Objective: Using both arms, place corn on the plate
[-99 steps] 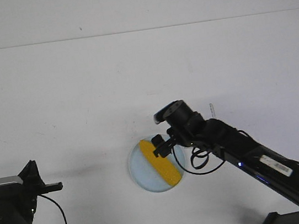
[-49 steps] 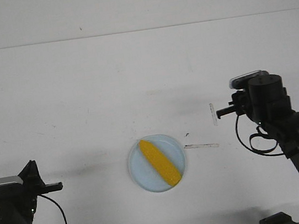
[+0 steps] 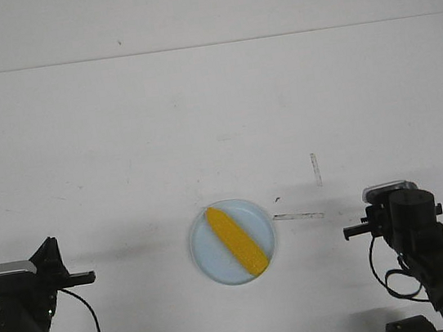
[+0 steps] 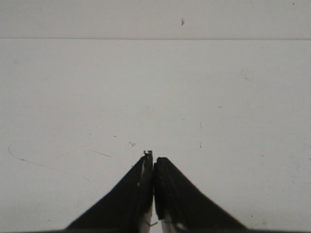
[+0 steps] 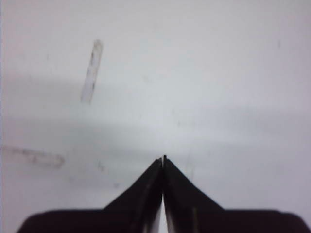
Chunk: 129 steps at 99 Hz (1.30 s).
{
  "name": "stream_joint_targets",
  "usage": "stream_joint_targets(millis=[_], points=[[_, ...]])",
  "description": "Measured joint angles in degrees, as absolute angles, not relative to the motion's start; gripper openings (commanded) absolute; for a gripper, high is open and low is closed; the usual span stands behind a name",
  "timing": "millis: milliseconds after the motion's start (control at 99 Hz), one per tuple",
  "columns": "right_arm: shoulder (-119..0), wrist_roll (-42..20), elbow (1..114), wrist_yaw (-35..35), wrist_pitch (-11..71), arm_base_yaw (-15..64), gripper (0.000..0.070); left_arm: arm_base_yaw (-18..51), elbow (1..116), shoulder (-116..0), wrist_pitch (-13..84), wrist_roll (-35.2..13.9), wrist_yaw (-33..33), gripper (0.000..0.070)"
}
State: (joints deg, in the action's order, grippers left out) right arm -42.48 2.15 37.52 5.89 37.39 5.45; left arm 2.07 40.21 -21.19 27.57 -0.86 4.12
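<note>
My right gripper (image 3: 348, 232), fingers pressed together and empty, has pulled back well right of the plate (image 3: 203, 255). Corn (image 3: 235, 239) lies diagonally on it. Left gripper (image 3: 88, 276) closed, empty. Placement looks done.

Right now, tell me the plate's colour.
Pale blue plate, plain, seen best in the front view.

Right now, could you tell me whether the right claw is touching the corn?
Apart. The front view shows the right claw well to the right of the corn, which lies on the plate, bare table between them.
</note>
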Motion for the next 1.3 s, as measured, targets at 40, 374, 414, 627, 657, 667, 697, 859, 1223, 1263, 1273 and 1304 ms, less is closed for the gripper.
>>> stream_joint_targets(millis=[40,374,414,627,657,667,697,859,1223,1263,1273,1304], points=[[-39.72,2.15,36.95,5.45,38.17,5.45,0.0001,2.33,40.21,-21.19,27.55,-0.84,4.10,0.0000],[-15.59,2.61,36.95,0.99,36.56,5.48,0.0001,2.55,40.21,-21.19,27.86,-0.86,4.12,0.0000],[-13.23,2.61,36.95,1.02,36.05,5.48,0.0001,2.55,40.21,-21.19,27.88,-0.84,4.12,0.0000],[-4.82,2.63,36.97,1.06,33.10,5.48,0.0001,2.55,40.21,-21.19,27.86,-0.86,4.12,0.0000],[-4.45,2.63,36.97,1.06,33.01,5.48,0.0001,2.55,40.21,-21.19,27.86,-0.84,4.12,0.0000],[-4.38,2.66,36.97,1.06,33.04,5.48,0.0001,2.55,40.21,-21.19,27.86,-0.84,4.12,0.0000],[-4.23,2.63,36.97,1.06,33.04,5.48,0.0001,2.55,40.21,-21.19,27.86,-0.86,4.12,0.0000],[-4.23,2.66,36.97,1.06,33.15,5.48,0.0001,2.55,40.21,-21.19,27.57,-0.84,4.12,0.0000],[-4.23,2.74,36.97,1.08,33.15,5.48,0.0001,2.55,40.21,-21.19,27.57,-0.86,4.12,0.0000],[-4.23,2.74,36.97,1.08,33.12,5.48,0.0001,2.55,40.21,-21.19,27.57,-0.84,4.12,0.0000],[-4.23,2.74,36.97,1.08,33.12,5.48,0.0001,2.55,40.21,-21.19,27.57,-0.86,4.12,0.0000],[-4.23,2.74,36.97,1.08,33.15,5.48,0.0001,2.55,40.21,-21.19,27.57,-0.86,4.12,0.0000]])
